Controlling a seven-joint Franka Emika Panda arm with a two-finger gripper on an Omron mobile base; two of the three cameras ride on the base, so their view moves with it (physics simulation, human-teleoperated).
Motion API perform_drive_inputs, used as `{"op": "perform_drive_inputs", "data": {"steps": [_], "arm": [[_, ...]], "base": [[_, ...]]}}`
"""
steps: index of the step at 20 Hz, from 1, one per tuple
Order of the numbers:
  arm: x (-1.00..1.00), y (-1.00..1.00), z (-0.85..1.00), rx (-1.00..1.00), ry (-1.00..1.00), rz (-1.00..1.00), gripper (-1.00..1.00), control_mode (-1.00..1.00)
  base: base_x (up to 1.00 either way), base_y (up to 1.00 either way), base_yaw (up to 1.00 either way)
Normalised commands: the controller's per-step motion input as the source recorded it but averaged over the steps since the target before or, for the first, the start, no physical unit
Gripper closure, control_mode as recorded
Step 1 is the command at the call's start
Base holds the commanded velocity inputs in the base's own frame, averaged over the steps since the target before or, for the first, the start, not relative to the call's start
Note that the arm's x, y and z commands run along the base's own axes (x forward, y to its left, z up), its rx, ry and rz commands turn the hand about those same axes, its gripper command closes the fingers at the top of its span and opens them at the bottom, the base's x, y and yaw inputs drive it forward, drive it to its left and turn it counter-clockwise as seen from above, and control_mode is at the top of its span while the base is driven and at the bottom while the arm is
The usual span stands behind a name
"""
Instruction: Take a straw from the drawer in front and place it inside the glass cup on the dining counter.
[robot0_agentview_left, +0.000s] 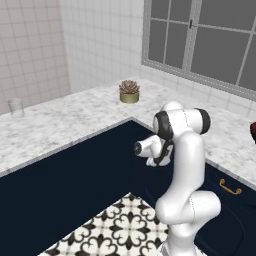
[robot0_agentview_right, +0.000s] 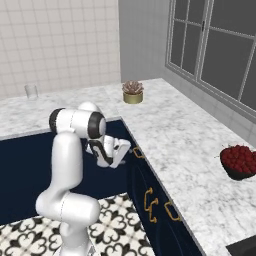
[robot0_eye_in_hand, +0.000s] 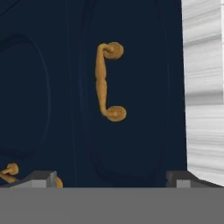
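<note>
No readable text, labels, numbers or signs appear anywhere.

One glass cup (robot0_agentview_left: 16, 107) at the far left edge of the surface (robot0_agentview_left: 75, 122). One potted succulent (robot0_agentview_left: 129, 91) near its far corner. One bowl of red fruit (robot0_agentview_right: 239, 161) by the right edge. Three brass handles (robot0_agentview_right: 150, 201) on the navy fronts.

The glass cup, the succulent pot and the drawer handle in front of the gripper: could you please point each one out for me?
glass cup (robot0_agentview_left: 16, 107), left base view, middle of its clear wall.
succulent pot (robot0_agentview_right: 132, 97), right base view, front of the tan pot.
drawer handle (robot0_eye_in_hand: 103, 83), hand view, middle of the brass bar.
</note>
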Motion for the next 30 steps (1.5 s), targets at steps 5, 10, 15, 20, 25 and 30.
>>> {"op": "perform_drive_inputs", "data": {"steps": [5, 10, 15, 20, 25, 30], "arm": [[0.29, 0.00, -0.15, -0.02, -0.03, 0.00, -1.00, -1.00], [0.45, 0.00, -0.32, -0.05, -0.01, 0.00, -1.00, -1.00], [0.49, 0.00, -0.18, -0.01, 0.00, 0.00, -1.00, -1.00], [0.40, -0.18, -0.09, 0.00, -0.01, 0.00, -1.00, -1.00], [0.18, -0.53, -0.17, 0.03, 0.00, 0.02, -1.00, -1.00], [0.12, -0.59, -0.40, 0.12, 0.01, 0.01, -1.00, -1.00]], "base": [[0.00, 0.00, 0.00], [0.00, 0.00, 0.00], [0.00, 0.00, 0.00], [0.00, 0.00, 0.00], [0.00, 0.00, 0.00], [0.00, 0.00, 0.00]]}}
